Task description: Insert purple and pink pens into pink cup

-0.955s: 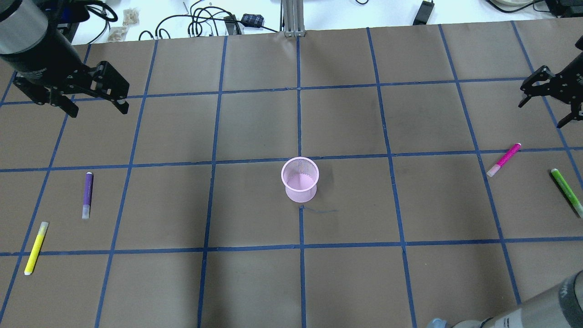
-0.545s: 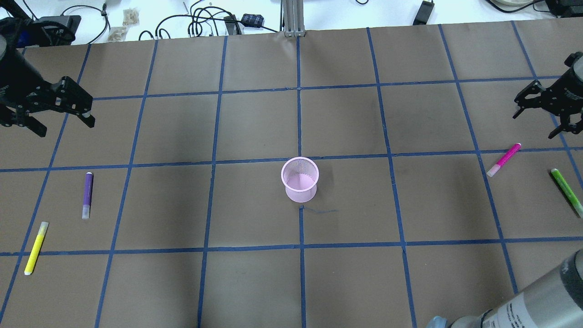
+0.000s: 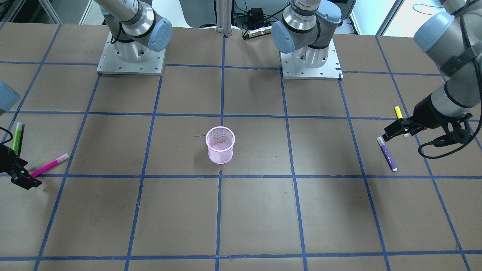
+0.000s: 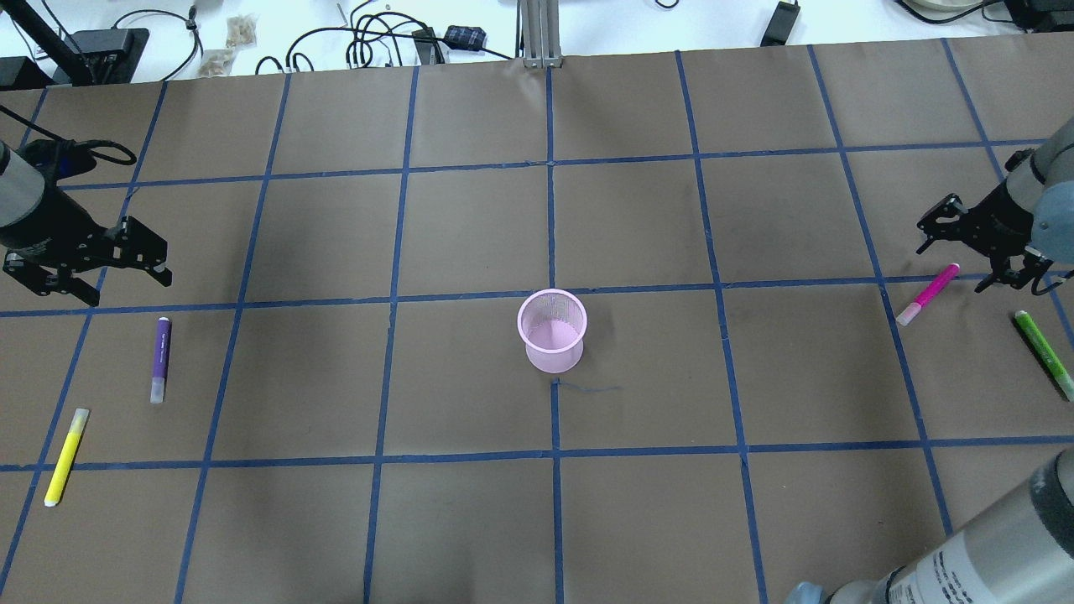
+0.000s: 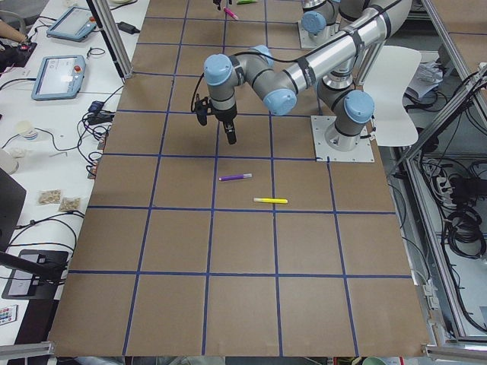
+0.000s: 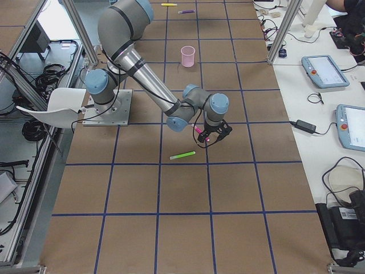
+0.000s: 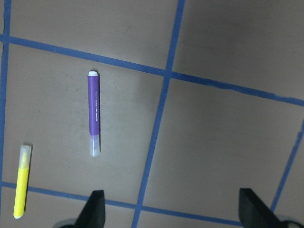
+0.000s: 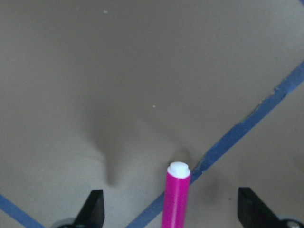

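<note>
The pink mesh cup [image 4: 551, 330] stands upright mid-table, also in the front view [image 3: 220, 145]. The purple pen [image 4: 159, 359] lies flat at the left, and shows in the left wrist view [image 7: 93, 111]. My left gripper [image 4: 123, 283] is open and empty, hovering just beyond the pen's far end. The pink pen [image 4: 927, 294] lies flat at the right. My right gripper [image 4: 952, 265] is open and empty, low over the pen's far tip. In the right wrist view the pink pen [image 8: 175, 197] lies between the open fingers [image 8: 95, 209].
A yellow pen [image 4: 65, 457] lies near the left edge, nearer the robot than the purple pen. A green pen [image 4: 1043, 352] lies near the right edge beside the pink pen. Cables and an aluminium post [image 4: 537, 33] sit beyond the mat's far edge.
The left gripper has moved left and nearer, down towards the purple pen. The right gripper has moved nearer, down to the pink pen's far tip. Pens and cup have not moved.
</note>
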Controlling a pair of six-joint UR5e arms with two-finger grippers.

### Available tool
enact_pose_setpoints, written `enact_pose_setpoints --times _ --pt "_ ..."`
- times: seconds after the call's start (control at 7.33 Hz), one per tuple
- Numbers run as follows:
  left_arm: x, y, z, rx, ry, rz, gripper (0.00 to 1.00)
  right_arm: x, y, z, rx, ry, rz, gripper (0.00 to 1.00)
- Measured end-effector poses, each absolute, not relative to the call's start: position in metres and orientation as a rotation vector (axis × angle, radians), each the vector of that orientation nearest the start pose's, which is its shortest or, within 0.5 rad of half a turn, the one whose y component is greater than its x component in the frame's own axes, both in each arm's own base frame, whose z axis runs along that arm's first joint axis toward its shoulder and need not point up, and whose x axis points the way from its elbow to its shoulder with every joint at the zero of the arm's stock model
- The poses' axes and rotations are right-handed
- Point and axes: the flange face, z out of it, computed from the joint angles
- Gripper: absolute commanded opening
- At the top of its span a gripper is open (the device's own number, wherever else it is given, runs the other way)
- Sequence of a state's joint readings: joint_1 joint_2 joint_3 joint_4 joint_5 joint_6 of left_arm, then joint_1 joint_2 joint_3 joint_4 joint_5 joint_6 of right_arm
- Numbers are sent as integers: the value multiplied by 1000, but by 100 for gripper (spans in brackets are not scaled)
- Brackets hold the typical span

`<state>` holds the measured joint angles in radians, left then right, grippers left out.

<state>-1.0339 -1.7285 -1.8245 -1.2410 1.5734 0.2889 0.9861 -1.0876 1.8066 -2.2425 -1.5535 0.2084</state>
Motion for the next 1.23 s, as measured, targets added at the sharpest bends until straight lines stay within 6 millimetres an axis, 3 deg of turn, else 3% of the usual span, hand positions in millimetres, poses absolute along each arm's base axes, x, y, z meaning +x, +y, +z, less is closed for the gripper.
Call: enact_pose_setpoints --times 0.14,0.27,0.41,0.55,0.82,1.23 --pt "164 -518 292 -400 3121 120 98 -210 -561 172 1195 2879 56 70" --pt "179 -521 271 -383 3094 142 98 -209 -560 171 1187 2881 50 39" --pt "190 -521 255 -357 3087 165 94 -209 -560 171 1180 2880 49 25" --pt "198 -521 241 -349 3092 191 94 -208 -560 172 1174 2877 48 4" --pt "201 -519 215 -310 3107 202 94 -208 -559 177 1164 2877 41 0" --pt "218 -514 194 -236 3131 207 94 -209 -563 189 1145 2885 8 0"
